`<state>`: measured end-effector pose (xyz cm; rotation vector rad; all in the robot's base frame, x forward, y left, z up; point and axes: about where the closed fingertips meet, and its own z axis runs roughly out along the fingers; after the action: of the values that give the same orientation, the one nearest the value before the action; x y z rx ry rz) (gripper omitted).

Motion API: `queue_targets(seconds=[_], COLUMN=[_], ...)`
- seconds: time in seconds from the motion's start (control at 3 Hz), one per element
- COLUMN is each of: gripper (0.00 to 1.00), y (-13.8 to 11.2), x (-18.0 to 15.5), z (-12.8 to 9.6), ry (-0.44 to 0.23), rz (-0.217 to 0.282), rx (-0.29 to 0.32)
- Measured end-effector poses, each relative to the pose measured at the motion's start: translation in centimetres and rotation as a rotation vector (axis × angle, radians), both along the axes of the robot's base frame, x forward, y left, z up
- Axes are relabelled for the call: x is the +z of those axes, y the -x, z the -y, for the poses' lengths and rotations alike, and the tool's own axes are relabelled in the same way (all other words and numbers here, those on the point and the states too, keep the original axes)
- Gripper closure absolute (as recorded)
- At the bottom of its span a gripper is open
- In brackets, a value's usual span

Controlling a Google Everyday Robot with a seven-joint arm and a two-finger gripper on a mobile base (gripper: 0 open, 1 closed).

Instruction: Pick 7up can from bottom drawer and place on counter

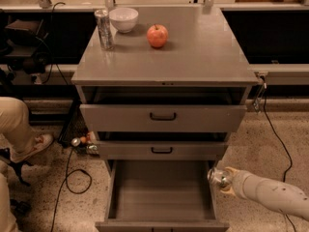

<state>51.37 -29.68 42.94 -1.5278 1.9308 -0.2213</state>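
The bottom drawer (161, 197) is pulled open and its grey inside shows nothing in it. My gripper (226, 180) comes in from the lower right on a white arm and is shut on the 7up can (218, 177), a short silver can held on its side just above the drawer's right wall. The counter (198, 54) is the broad grey top of the cabinet, well above the gripper.
On the counter stand a tall slim silver can (104, 29), a white bowl (123, 19) and a red apple (157, 36). The two upper drawers (163, 118) are slightly open. A person's leg (17, 129) and cables (72, 178) are at the left; another cable lies at the right.
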Motion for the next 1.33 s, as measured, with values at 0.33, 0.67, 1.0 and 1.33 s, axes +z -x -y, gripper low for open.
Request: queue_targets(seconds=[0.33, 0.67, 1.0, 1.33], gripper=[1.00, 1.00, 1.00, 1.00], y=[0.1, 0.1, -0.8, -1.4], x=[5.2, 5.3, 8.5, 13.3], z=[1.7, 1.6, 1.1, 2.7], ry=[0.072, 0.072, 0.085, 0.134], rz=[0.092, 0.095, 0.158, 0.232], rx=[-0.020, -0.017, 0.037, 0.106])
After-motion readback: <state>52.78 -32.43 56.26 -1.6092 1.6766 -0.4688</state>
